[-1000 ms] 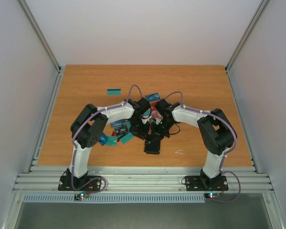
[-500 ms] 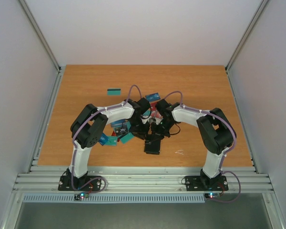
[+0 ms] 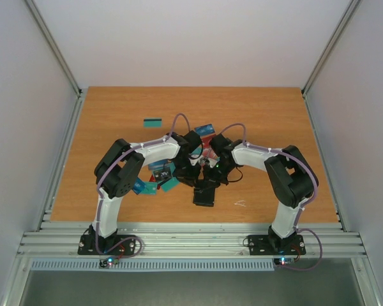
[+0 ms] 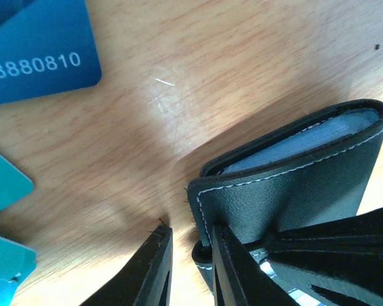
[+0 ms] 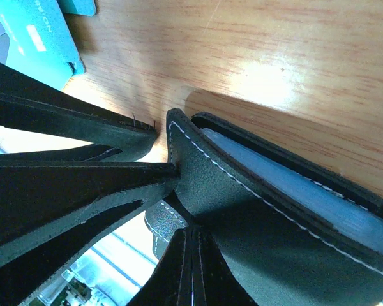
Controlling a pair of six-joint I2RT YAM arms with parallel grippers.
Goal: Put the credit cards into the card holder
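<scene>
left gripper (image 4: pixel 189 233) at card holder's edge, right gripper (image 5: pixel 191 239) pinches card holder (image 4: pixel 293 185)

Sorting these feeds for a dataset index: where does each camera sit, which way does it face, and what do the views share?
Top external: fixed above and behind the bases, looking down on the table; left arm and right arm show whole, meeting over the card holder.
Left wrist: on the left arm, facing down, close to the table; left gripper astride the holder's stitched edge.
Right wrist: on the right arm, equally close; right gripper pinches the holder's flap.
Shared: both wrist views show the holder and teal cards.
</scene>
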